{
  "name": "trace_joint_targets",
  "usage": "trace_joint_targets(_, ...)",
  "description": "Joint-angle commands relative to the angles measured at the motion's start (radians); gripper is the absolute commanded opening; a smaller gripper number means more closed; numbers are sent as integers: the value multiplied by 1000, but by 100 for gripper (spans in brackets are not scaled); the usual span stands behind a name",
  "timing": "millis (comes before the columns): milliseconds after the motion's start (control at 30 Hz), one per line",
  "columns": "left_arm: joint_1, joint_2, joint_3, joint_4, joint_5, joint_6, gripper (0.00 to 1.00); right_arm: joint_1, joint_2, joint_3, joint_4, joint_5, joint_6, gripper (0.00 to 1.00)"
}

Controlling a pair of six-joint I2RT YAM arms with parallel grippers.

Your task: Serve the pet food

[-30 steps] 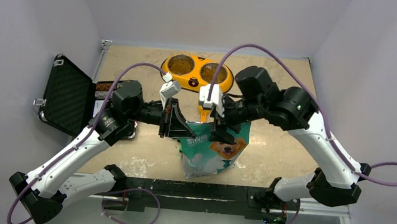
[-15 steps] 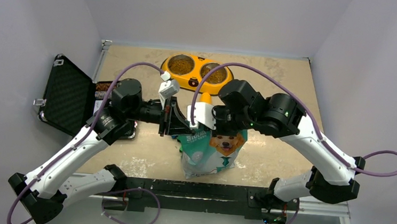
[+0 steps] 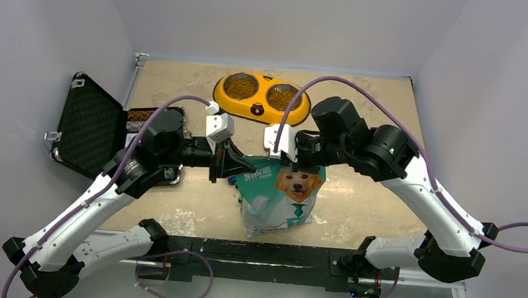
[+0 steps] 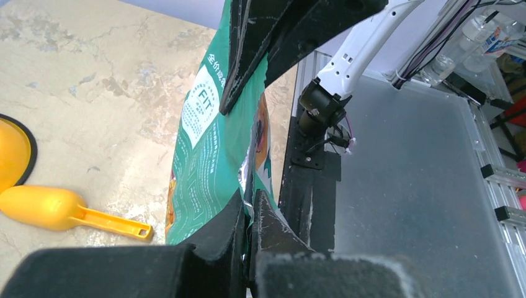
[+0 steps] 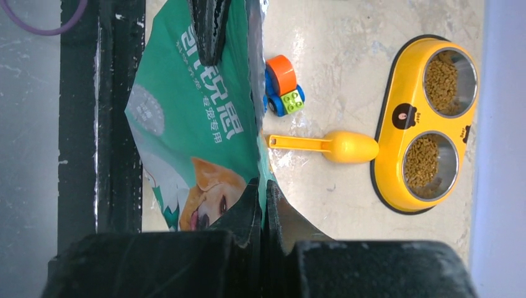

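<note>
Counting: you have one bag [image 3: 280, 196], one yellow feeder [image 3: 257, 109] with two bowls, one yellow scoop [image 5: 338, 146], one toy car [image 5: 284, 87] built of blocks, one open black case [image 3: 88, 124], and two grippers.

Left gripper [image 4: 248, 214]: pinched tight on the bag's top edge at your left. Its wrist view shows the fingers pressed together with only the foil lip between them.

Right gripper [image 5: 262, 202]: likewise clamped narrow on the bag's top edge, near the middle. The foil runs straight into the closed fingers, just above the printed dog's head.

Bag: it stands upright near the front of the table [image 3: 378, 193], between the two arms, with its dog print facing the overhead camera. You hold it at the upper left corner and near the middle of the top edge, so the top stretches between the grippers.

Pet food [image 3: 240, 86]: brown kibble lies in both bowls of the feeder, at the far side of the table. It is beyond the bag and well apart from either gripper. A small brown patch also shows at the case's inner edge, too small for you to be sure of. You cannot see what is inside the bag.

Scoop: it lies flat on the table between the bag and the feeder, bowl end just beside the feeder, touched by neither gripper.

Toy car: it sits on the table close behind the bag's top edge.

Case: lid open, at the table's left edge, beside the left arm.
</note>
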Motion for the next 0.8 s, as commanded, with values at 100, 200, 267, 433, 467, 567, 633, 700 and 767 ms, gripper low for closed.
trace_joint_targets(100,16,-132,52,-132,51,64,0,-173,-192,-78,-161,324,-61,0)
trace_joint_targets(200,16,-142,53,-147,49,73,0,-206,-212,-100,-147,362,-85,0)
trace_joint_targets(267,16,-150,53,-150,44,75,0,-232,-228,-108,-135,376,-101,0)
trace_joint_targets(433,16,-159,48,-138,39,67,0,-271,-256,-130,-127,380,-113,0)
trace_joint_targets(467,16,-159,46,-133,39,62,0,-276,-265,-140,-125,383,-114,0)
trace_joint_targets(567,16,-161,42,-124,38,57,0,-307,-296,-164,-116,396,-117,0)
trace_joint_targets(633,16,-161,41,-124,39,55,0,-327,-317,-171,-113,390,-114,0)
trace_joint_targets(700,16,-163,38,-122,41,52,0,-341,-337,-176,-113,384,-108,0)
trace_joint_targets(767,16,-162,38,-121,44,50,0,-352,-355,-194,-112,386,-102,0)
